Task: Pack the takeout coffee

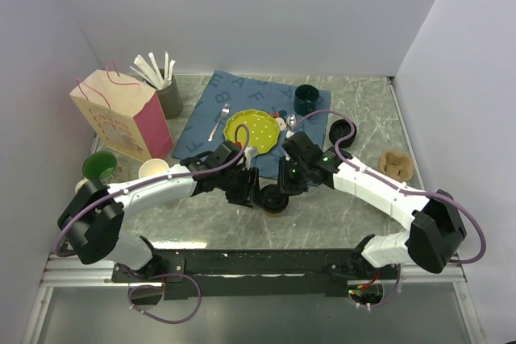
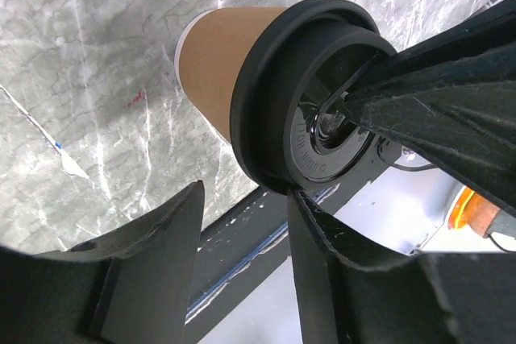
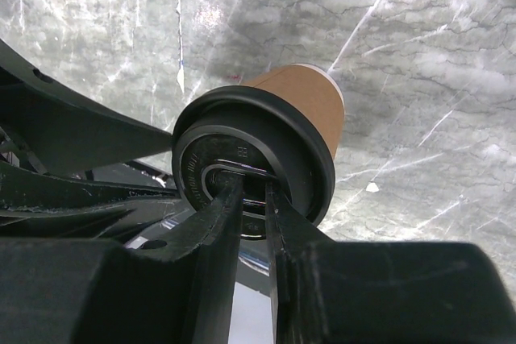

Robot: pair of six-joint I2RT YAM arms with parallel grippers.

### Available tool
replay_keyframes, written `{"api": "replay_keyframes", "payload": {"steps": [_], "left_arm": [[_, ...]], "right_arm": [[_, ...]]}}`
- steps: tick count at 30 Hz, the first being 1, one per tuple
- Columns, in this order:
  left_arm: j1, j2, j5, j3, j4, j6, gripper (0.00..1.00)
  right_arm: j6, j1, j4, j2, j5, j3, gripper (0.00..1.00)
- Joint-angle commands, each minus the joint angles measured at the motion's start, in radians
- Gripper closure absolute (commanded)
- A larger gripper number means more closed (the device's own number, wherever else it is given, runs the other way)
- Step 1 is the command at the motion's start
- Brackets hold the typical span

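Right end effector [image 3: 251, 187] pinches takeout coffee [image 3: 297, 109] lid.

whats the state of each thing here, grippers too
takeout coffee: upright on the table, lid on
left gripper: half open, coffee lid at its fingertips
right gripper: fingers nearly together, tips in the lid's recess, grip unclear
gift bag: upright, top open
paper cup: upright, no lid
dark mug: upright
loose black lid: lying on the table
grey holder: upright, holding utensils
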Motion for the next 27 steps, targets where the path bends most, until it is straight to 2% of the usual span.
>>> {"api": "replay_keyframes", "payload": {"steps": [1,9,16,22,27], "left_arm": [[-0.008,0.050,-0.072,-0.015,-0.019,-0.022,0.50],[-0.013,0.113,-0.178,-0.065,-0.065,-0.061,0.51],[-0.013,0.111,-0.208,-0.067,-0.086,-0.069,0.50],[-0.013,0.049,-0.196,0.034,-0.166,-0.053,0.45],[0.007,-0.022,-0.199,0.194,-0.291,-0.038,0.40]], "right_arm": [[-0.003,0.009,0.022,0.031,0.020,0.005,0.75],[-0.008,0.007,0.059,0.062,0.023,-0.065,0.76],[-0.020,0.007,0.065,0.056,0.033,-0.102,0.76],[-0.118,0.009,0.042,0.037,0.003,-0.013,0.75],[-0.231,0.009,0.039,0.078,-0.092,0.076,0.74]]}}
